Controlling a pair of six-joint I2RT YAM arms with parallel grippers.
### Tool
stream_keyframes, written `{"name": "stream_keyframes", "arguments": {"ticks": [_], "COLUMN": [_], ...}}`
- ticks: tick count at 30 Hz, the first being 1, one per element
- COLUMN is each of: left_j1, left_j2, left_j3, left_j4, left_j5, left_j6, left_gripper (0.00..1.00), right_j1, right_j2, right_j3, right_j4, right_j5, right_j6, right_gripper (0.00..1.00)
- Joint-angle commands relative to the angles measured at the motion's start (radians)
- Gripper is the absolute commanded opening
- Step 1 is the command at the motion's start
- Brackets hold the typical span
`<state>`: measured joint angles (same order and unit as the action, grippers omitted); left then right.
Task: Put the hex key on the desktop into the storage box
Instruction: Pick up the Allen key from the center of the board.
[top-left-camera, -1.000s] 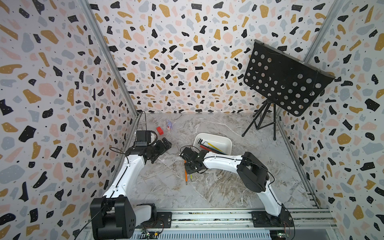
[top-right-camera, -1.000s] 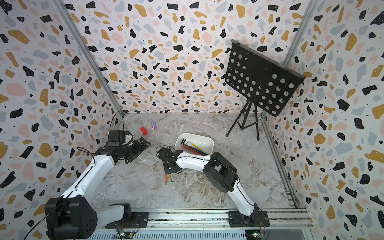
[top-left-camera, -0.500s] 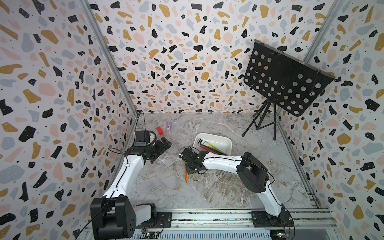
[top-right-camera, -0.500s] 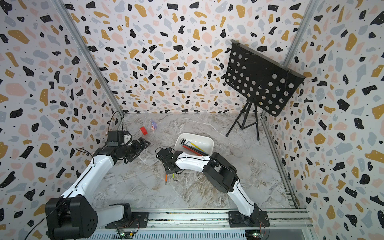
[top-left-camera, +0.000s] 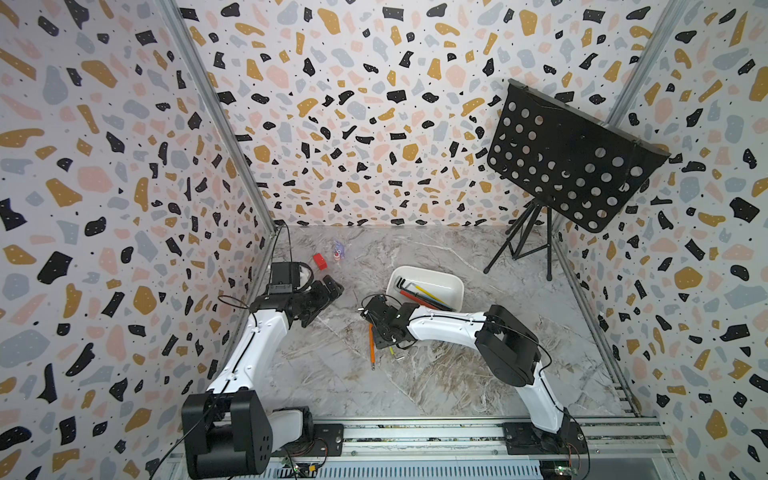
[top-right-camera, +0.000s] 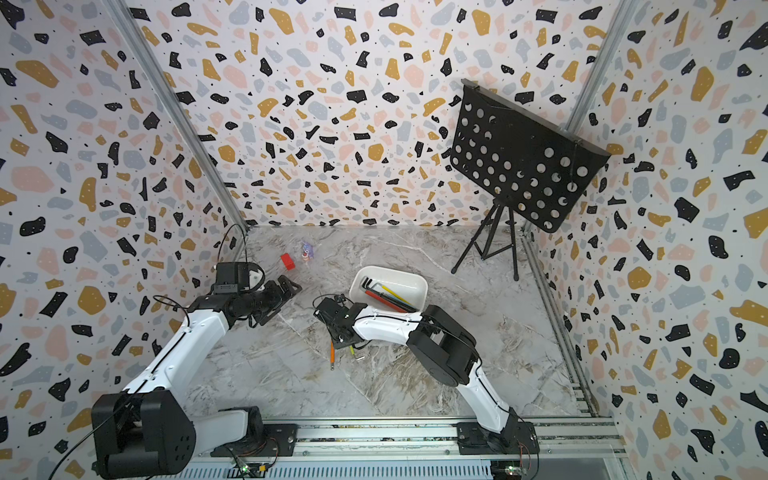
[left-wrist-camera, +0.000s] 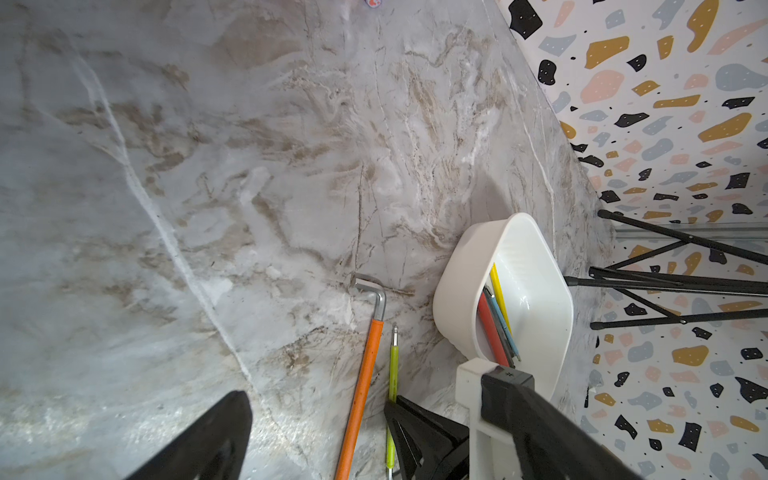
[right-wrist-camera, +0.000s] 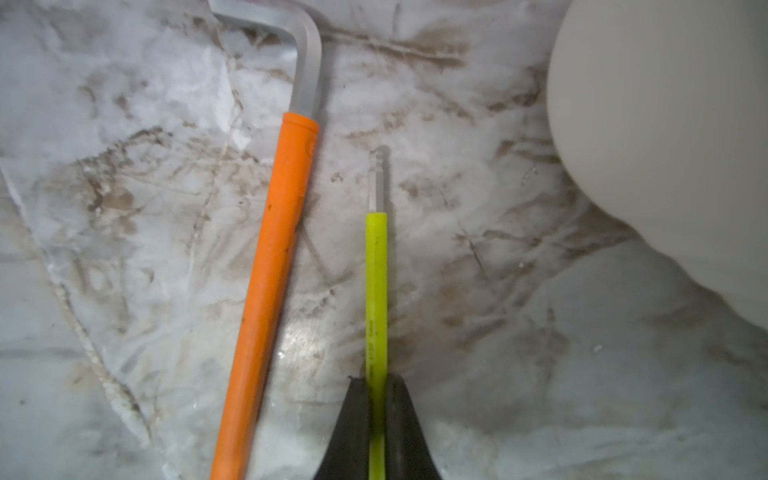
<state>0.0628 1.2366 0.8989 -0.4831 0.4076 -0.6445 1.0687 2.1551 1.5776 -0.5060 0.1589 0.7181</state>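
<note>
Both top views show terrazzo walls (top-left-camera: 374, 124) around the marble desktop (top-left-camera: 436, 386). Right gripper (right-wrist-camera: 377, 380) — clamped tight on the yellow-green hex key (right-wrist-camera: 376, 291); left gripper (top-left-camera: 326, 299) spread wide, empty.

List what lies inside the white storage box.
The storage box holds hex keys: black, red, yellow and blue-sleeved. Anything beneath that bundle is covered and cannot be seen.

I see my right gripper (right-wrist-camera: 377, 386) pinching the thin yellow-green hex key (right-wrist-camera: 376, 270) tight between its 2 black fingers (right-wrist-camera: 353, 424). The key lies on the desktop (right-wrist-camera: 540, 374). The fat orange hex key (right-wrist-camera: 274, 266) lies just beside it, not touching. The white storage box (right-wrist-camera: 665, 124) sits near, on the key's other side.
</note>
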Motion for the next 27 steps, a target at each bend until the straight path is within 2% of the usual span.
{"name": "stream_keyframes", "arguments": {"ticks": [1,7,14,27], "left_j1": [0.008,0.008,0.008,-0.027], "left_j2": [0.007,0.022,0.044,0.018], "left_j3": [-0.011,-0.017,-0.011,-0.009], "left_j4": [0.035,0.057,0.090,0.116], "left_j5": [0.010,0.041,0.129,0.176], "left_j6": [-0.001,-0.017,-0.014,0.000], "left_gripper": [1.00,1.00,1.00,1.00], "right_j1": [-0.008,-0.008,-0.009,-0.048], "right_j2": [-0.004,-0.100,-0.202,-0.379], "right_j3": [-0.069,-0.096,-0.126,-0.203], "right_j4": [-0.117,-0.120,-0.121,-0.118], "right_j5": [0.030,0.038,0.034,0.031], "right_j6": [-0.009,-0.026,-0.040,-0.077], "right_gripper": [0.00,0.00,0.00,0.00]}}
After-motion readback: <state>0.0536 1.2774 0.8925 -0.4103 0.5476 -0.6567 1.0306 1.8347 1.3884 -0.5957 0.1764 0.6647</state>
